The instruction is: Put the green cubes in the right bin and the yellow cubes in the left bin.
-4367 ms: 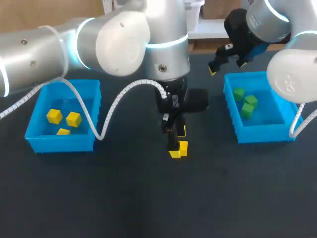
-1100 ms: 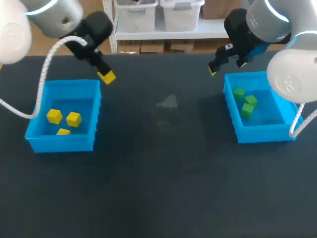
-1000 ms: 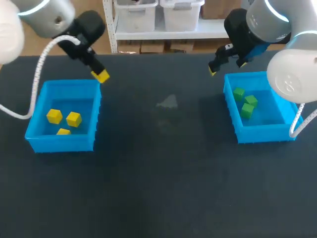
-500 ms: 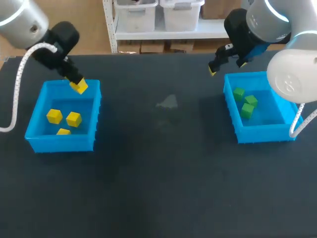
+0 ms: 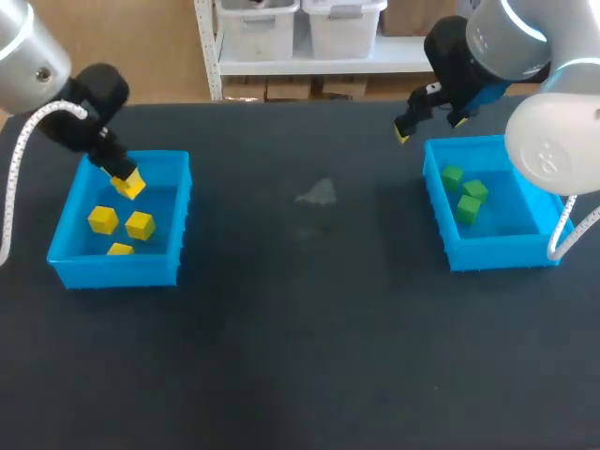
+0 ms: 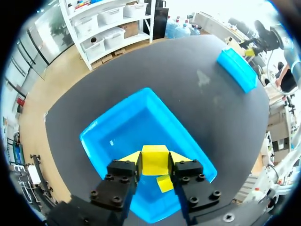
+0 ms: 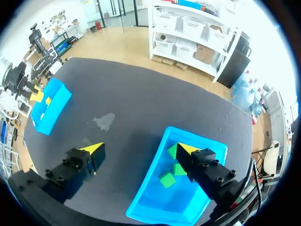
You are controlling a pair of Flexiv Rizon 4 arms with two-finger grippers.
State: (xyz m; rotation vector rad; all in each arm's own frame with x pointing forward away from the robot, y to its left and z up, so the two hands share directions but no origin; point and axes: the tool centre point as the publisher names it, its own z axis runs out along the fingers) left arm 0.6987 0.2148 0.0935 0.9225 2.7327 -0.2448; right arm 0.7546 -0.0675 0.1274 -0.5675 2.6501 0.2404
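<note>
My left gripper (image 5: 127, 183) hangs over the back of the blue left bin (image 5: 117, 272), shut on a yellow cube (image 5: 130, 186). In the left wrist view the held cube (image 6: 155, 159) sits squeezed between both fingers, above the bin (image 6: 127, 127) and another yellow cube (image 6: 164, 183). Three yellow cubes (image 5: 103, 219) lie inside this bin. The blue right bin (image 5: 497, 251) holds three green cubes (image 5: 467, 208). My right gripper (image 5: 427, 120) stands open and empty just behind that bin's back left corner; the right wrist view shows its gripper (image 7: 141, 150) above the bin (image 7: 197, 200) and green cubes (image 7: 167, 180).
A pale smudge (image 5: 319, 194) marks the dark tabletop between the two bins. My left arm's white cable (image 5: 14, 178) loops down at the table's left edge.
My left gripper has carried the yellow cube leftward and forward, from beyond the bin's back right corner to over its inside. The right arm has not moved.
</note>
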